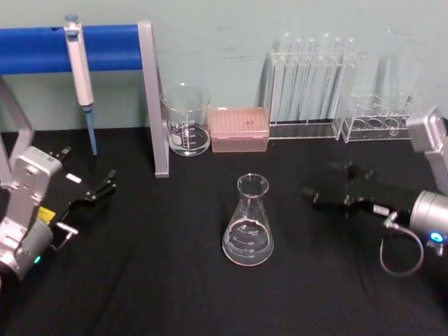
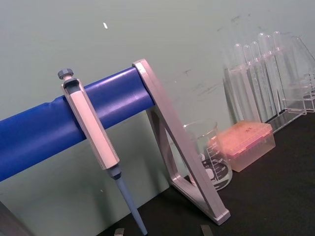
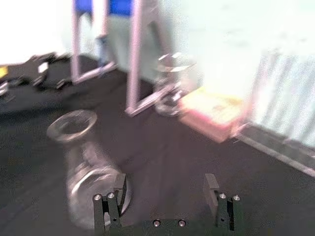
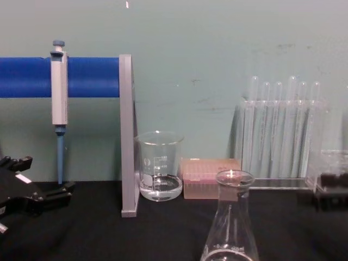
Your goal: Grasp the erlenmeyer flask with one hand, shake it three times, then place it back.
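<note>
The black blocky right gripper (image 1: 315,194) hovers low over the black table covering (image 1: 175,294), jaws spread wide and empty, just right of the clear glass conical erlenmeyer flask (image 1: 248,222), which stands upright mid-table. The left gripper (image 1: 105,183) rests far left, fingers parted. Behind, a clear glass beaker (image 1: 186,120) and pink tip box (image 1: 239,129) stand against the pale green wall (image 1: 231,28).
</note>
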Controlling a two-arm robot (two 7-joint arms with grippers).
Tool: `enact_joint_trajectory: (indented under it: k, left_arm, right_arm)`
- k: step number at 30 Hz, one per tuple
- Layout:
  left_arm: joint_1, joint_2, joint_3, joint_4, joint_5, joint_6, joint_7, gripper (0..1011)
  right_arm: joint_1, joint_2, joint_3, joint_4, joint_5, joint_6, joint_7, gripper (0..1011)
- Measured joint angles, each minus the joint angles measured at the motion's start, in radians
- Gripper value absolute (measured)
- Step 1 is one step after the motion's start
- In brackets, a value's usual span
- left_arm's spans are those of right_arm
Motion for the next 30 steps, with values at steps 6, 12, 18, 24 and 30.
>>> enact_joint_trajectory:
  k: [6, 12, 18, 24, 30]
  left_arm:
    - [0.000, 0.000, 0.000, 0.000, 0.000, 0.000, 0.000, 1001]
    - [0.000, 0.000, 0.000, 0.000, 0.000, 0.000, 0.000, 1001]
    - [0.000, 0.000, 0.000, 0.000, 0.000, 0.000, 0.000, 1001]
    - [0.000, 0.000, 0.000, 0.000, 0.000, 0.000, 0.000, 1001]
    - [0.000, 0.000, 0.000, 0.000, 0.000, 0.000, 0.000, 1001]
  right_arm:
    - [0.008, -0.062, 0.051, 0.016, -0.032, -0.062, -0.118, 1002]
    - [0.014, -0.138, 0.076, 0.024, -0.115, -0.139, -0.265, 1002]
    - [0.012, -0.197, 0.081, 0.054, -0.178, -0.167, -0.359, 1003]
    - [0.001, -0.229, 0.082, 0.089, -0.208, -0.159, -0.392, 1003]
    - [-0.003, -0.249, 0.080, 0.130, -0.226, -0.148, -0.393, 1003]
